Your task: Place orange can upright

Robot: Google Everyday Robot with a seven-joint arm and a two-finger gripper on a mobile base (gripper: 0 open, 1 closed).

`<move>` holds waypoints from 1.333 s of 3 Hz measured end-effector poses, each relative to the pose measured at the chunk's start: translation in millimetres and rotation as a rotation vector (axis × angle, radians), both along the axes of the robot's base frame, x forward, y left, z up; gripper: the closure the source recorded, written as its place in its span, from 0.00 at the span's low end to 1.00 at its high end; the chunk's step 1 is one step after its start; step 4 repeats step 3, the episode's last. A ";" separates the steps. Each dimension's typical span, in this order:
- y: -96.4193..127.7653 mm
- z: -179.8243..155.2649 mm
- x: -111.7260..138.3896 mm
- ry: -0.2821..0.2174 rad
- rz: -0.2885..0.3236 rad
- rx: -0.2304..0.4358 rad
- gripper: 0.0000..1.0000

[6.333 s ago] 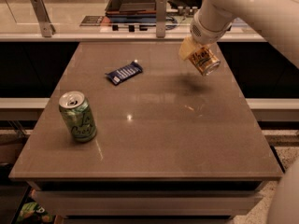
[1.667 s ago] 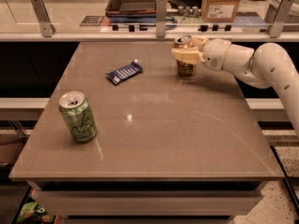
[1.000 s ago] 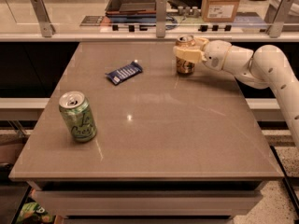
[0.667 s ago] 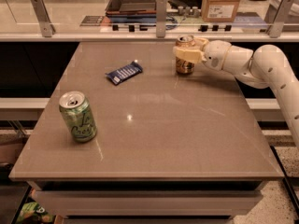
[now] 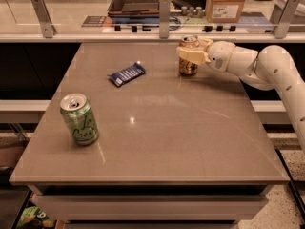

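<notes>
Gripper point(image 5: 191, 50) — reaching in from 3 o'clock — opens around the upper part of the orange can point(image 5: 188, 68), which stands upright on the table point(image 5: 157, 147) toward 1 o'clock, near its far edge.

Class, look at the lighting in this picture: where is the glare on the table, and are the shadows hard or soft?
Camera view: a small bright glare spot lies near the middle of the table, right of the green can, with a wider pale sheen beyond it; shadows are faint and soft, even under the gripper at the orange can by the far edge.
</notes>
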State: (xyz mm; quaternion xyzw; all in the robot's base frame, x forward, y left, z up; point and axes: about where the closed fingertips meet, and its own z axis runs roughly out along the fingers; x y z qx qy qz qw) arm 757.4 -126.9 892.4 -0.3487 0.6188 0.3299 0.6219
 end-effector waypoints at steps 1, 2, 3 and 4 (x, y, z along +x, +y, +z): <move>0.1 0.1 0.0 0.000 0.000 0.000 0.12; 3.3 0.0 0.1 0.000 0.005 0.000 0.00; 3.4 0.0 0.1 0.000 0.005 0.000 0.00; 3.4 0.0 0.1 0.000 0.005 0.000 0.00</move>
